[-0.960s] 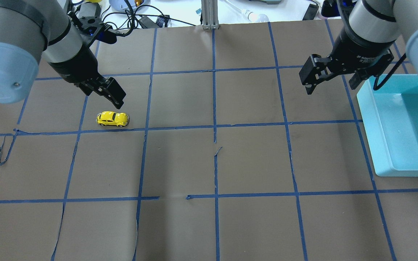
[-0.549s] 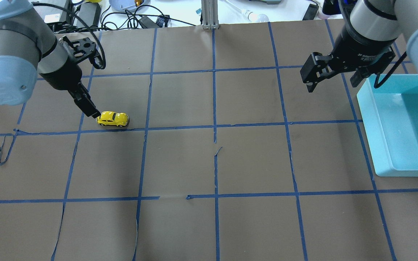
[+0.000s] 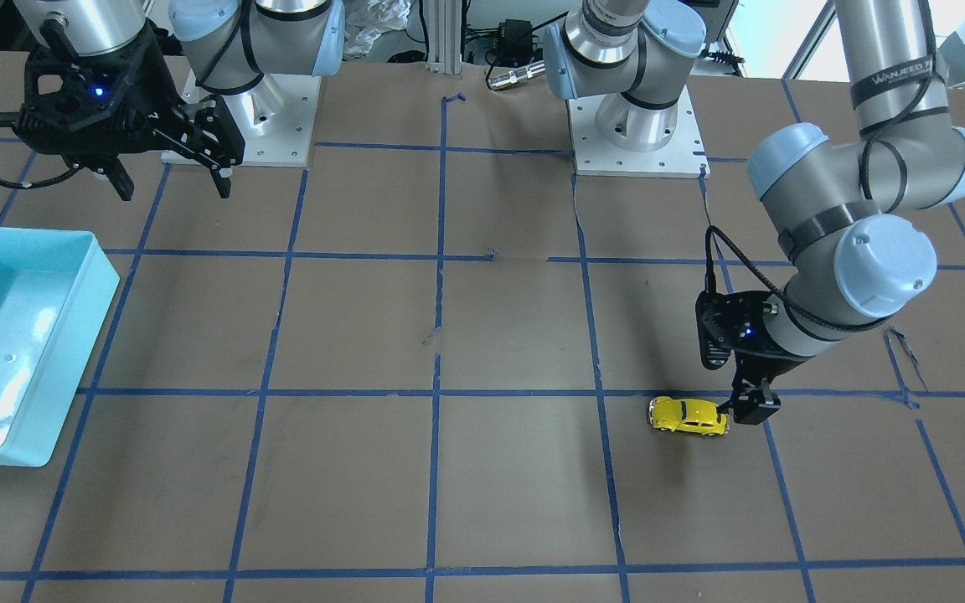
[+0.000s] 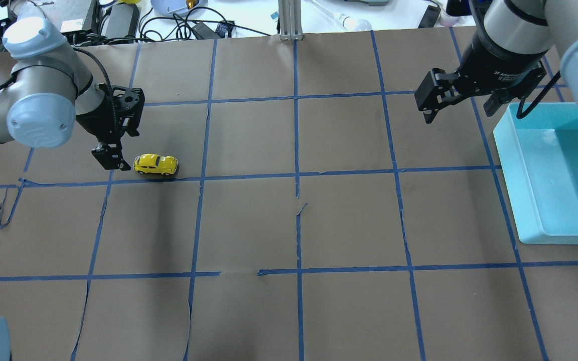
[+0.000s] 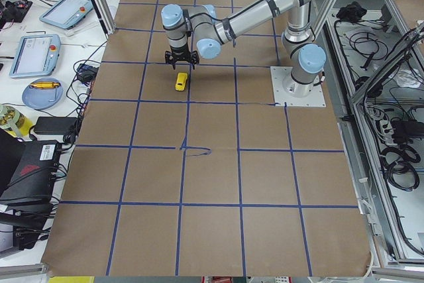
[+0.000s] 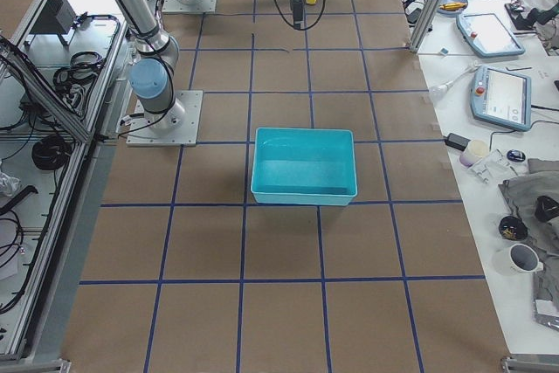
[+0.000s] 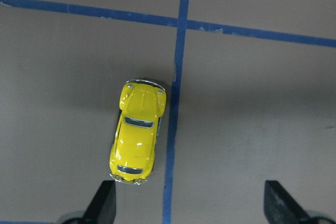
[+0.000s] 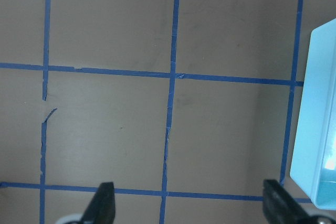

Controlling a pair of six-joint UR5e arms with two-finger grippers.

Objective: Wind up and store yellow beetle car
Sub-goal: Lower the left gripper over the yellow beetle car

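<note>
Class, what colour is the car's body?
Bright yellow; the car shows best in the left wrist view.

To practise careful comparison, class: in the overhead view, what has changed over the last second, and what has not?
The left gripper swung from the far side of the yellow beetle car round to its end on the view's left, its wrist turning. It is open and has grasped nothing. The right gripper, also open, drifted slightly towards the far edge. The car and the blue tray stayed put.

Blue tape lines (image 4: 295, 125) grid the brown paper-covered table (image 4: 349, 220).
</note>
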